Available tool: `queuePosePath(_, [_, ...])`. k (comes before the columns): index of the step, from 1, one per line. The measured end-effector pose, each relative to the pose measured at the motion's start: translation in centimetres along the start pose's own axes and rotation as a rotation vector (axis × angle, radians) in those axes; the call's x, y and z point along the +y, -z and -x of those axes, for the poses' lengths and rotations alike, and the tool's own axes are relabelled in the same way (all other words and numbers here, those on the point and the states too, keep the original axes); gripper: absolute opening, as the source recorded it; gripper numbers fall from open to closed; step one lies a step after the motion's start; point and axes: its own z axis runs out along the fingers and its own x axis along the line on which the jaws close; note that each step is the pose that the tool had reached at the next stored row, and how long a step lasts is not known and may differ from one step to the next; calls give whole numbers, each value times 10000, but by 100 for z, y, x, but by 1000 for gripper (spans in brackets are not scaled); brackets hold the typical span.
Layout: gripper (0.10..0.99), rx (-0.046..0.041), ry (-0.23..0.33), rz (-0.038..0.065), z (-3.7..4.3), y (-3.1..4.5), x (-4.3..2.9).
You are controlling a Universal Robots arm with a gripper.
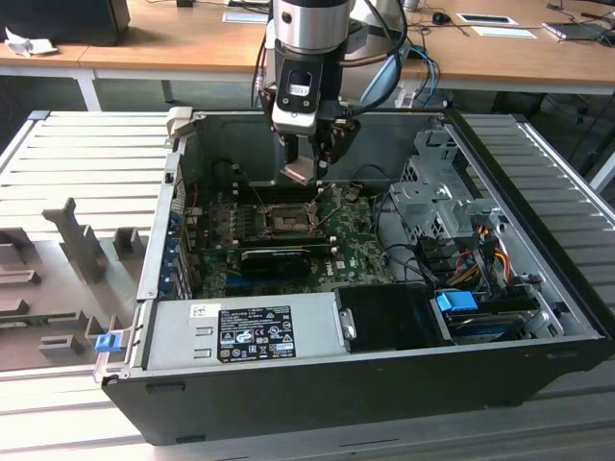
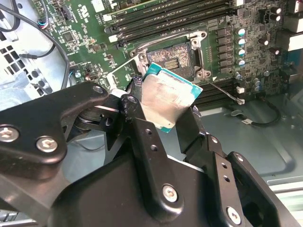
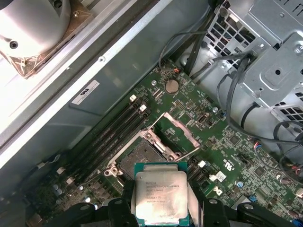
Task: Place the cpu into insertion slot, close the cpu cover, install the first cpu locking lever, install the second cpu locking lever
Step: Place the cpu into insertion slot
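Pinched the cpu (image 3: 158,196) by two opposite edges in the gripper (image 2: 163,109), closed down to the chip's width. Hung above the board (image 1: 356,240), with the slot (image 3: 139,158) below and seemingly a little ahead, not squarely under, and the cover (image 3: 176,131) swung open beyond. Read the flat printed top in the first wrist view; caught a slight tilt and the bare slot contacts in the second wrist view.

cpu (image 3: 159,196): sitting pinched in the gripper (image 3: 163,210), hovering over the motherboard (image 3: 246,161)
insertion slot (image 3: 141,160): lying uncovered near the cpu
cpu cover (image 3: 176,128): standing open
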Motion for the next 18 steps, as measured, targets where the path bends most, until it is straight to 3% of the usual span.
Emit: queuePosePath(18, [529, -18, -126, -10, 1, -71, -6])
